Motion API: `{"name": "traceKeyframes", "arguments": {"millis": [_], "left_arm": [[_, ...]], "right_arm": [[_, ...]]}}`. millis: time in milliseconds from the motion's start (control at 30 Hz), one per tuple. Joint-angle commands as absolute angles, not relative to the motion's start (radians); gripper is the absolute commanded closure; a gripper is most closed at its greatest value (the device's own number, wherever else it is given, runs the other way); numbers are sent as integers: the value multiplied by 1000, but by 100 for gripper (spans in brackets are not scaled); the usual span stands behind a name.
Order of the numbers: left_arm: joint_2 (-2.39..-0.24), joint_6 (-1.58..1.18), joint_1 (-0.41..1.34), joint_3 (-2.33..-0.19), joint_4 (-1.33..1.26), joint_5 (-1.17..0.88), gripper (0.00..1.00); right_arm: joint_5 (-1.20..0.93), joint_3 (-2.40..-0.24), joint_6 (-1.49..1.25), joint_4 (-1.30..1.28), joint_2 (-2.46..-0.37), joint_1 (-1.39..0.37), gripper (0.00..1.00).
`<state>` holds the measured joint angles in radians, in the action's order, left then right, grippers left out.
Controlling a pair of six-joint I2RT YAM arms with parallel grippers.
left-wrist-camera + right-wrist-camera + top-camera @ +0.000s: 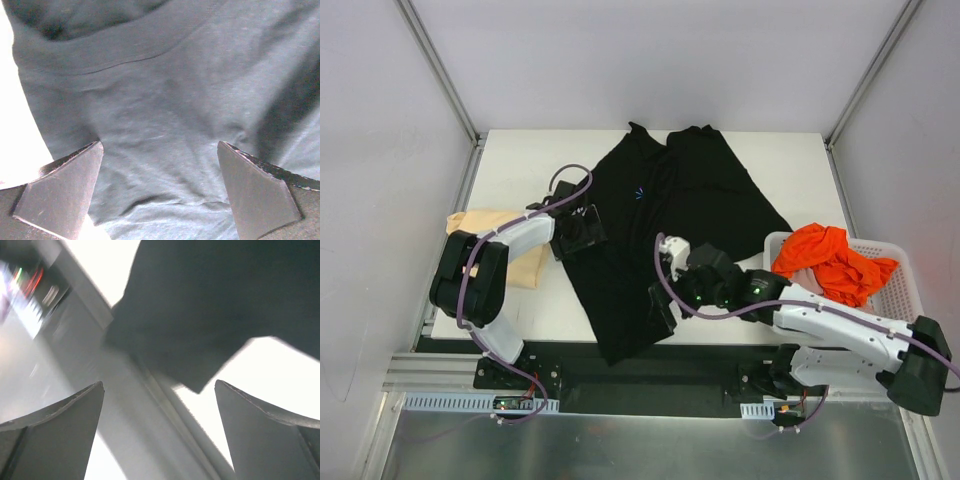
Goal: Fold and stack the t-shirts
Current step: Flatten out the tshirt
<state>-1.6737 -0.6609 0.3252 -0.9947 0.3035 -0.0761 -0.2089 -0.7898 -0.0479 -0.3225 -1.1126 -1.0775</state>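
Note:
A large black t-shirt (660, 230) with a small blue chest mark (640, 194) lies spread diagonally on the white table (540, 160). My left gripper (582, 230) is open just over the shirt's left edge; in the left wrist view the gripper (160, 145) has black cloth (165, 110) between its fingers. My right gripper (665, 305) is open above the shirt's near hem corner; the right wrist view shows the gripper (159, 384) empty below that corner (200, 315). A pale tan shirt (515, 250) lies at the left edge. An orange shirt (830, 260) sits in the basket.
A white mesh basket (900, 285) stands at the right edge of the table, holding the orange shirt. The black shirt's near hem reaches the table's front edge (165, 405). White walls and a metal frame enclose the table.

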Motion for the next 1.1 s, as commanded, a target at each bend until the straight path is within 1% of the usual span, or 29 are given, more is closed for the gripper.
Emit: {"name": "traceKeyframes", "arguments": {"millis": [0,33,100,133,200,233,300,333,433,467,533,600,700,800,967,1067], "left_arm": [[-1620,-640,314,-995,368,28,1],[-1618,-643,316,-999,373,26,1],[-1623,-637,314,-1009,374,3,1],[-1624,-634,314,-1012,374,-26,1],[-1638,-632,316,-1017,374,-35,1],[-1643,-632,316,-1019,374,-37,1],[-1655,-634,316,-1019,374,-34,1],[-1660,-634,316,-1020,374,-34,1],[-1677,-634,314,-1035,374,-28,1],[-1687,-632,316,-1049,376,-15,1],[-1706,-618,314,-1069,379,-6,1],[-1745,-611,308,-1118,399,87,1],[-1824,-589,275,-1216,429,48,1],[-1899,-565,265,-1304,455,43,1],[-1976,-555,255,-1402,509,55,1],[-1985,-551,252,-1427,525,69,1]], "right_arm": [[110,-782,-89,-328,-1054,-968,3],[113,-794,-95,-325,-1061,-906,3],[156,-813,-123,-322,-1089,-841,3],[166,-834,-129,-321,-1127,-772,3],[157,-870,-156,-319,-1179,-689,3],[150,-923,-158,-324,-1259,-616,3],[124,-975,-161,-333,-1342,-556,3],[111,-1011,-152,-337,-1421,-517,3],[103,-1141,-129,-363,-1547,-485,3],[124,-1204,-127,-380,-1633,-482,3],[146,-1262,-150,-419,-1711,-473,3],[138,-1296,-166,-437,-1782,-471,3],[109,-1264,-195,-423,-1807,-472,3],[66,-1211,-206,-368,-1787,-471,3],[-34,-1037,-248,-287,-1732,-479,3],[-92,-913,-288,-224,-1666,-500,3]]}}
